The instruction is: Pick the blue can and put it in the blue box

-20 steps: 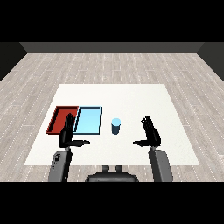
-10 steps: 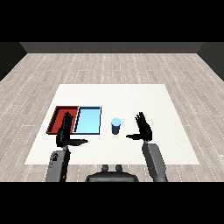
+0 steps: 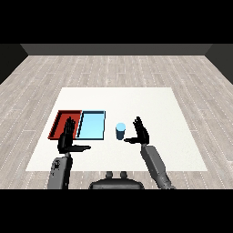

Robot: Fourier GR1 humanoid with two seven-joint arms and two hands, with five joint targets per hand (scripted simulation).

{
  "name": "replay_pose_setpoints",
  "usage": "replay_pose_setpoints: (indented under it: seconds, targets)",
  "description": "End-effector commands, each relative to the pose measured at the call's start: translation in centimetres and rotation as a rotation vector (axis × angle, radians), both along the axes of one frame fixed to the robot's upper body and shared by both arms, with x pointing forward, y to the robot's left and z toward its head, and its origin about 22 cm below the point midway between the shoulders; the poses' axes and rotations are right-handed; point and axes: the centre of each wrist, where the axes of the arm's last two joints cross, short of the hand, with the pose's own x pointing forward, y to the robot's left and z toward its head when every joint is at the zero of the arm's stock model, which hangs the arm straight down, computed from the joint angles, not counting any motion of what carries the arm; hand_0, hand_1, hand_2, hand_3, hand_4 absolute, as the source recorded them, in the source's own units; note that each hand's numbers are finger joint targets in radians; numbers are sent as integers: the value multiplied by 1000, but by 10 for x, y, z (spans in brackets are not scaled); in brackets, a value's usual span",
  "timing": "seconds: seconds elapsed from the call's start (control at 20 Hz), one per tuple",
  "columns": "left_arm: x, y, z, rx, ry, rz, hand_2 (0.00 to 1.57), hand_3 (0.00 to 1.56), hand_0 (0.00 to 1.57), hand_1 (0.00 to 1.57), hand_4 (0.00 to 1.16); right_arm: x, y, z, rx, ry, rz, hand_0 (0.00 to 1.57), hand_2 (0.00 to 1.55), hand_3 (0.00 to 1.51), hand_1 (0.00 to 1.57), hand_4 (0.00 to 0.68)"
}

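Blue can upright on white desk, just right of light blue tray, red tray beyond on left. Our right hand spread beside can, thumb toward it, not touching. Left hand spread, idle over trays' near edge. Risk we see: thumb clips can on approach, topples it or rolls it off line. Carry path short, but left hand sits near drop zone.

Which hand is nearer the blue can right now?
Right. The right hand is open just to the right of the blue can, thumb pointing at it, not touching. The left hand is open far to the can's left, in front of the red tray and blue tray.
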Motion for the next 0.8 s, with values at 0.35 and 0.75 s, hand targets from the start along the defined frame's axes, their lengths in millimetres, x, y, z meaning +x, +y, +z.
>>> replay_pose_setpoints:
  seconds: [0.35, 0.75]
  targets:
    - [-5, -18, -1, -14, -5, -1, 0, 0, 0, 0, 0, 18, 25, 7, -47, 9, 43, 0, 0, 0, 0, 0]
    - [12, -1, -4, -9, -2, -11, 0, 0, 0, 0, 0, 29, 55, -15, -77, 34, 45, 0, 0, 0, 0, 0]
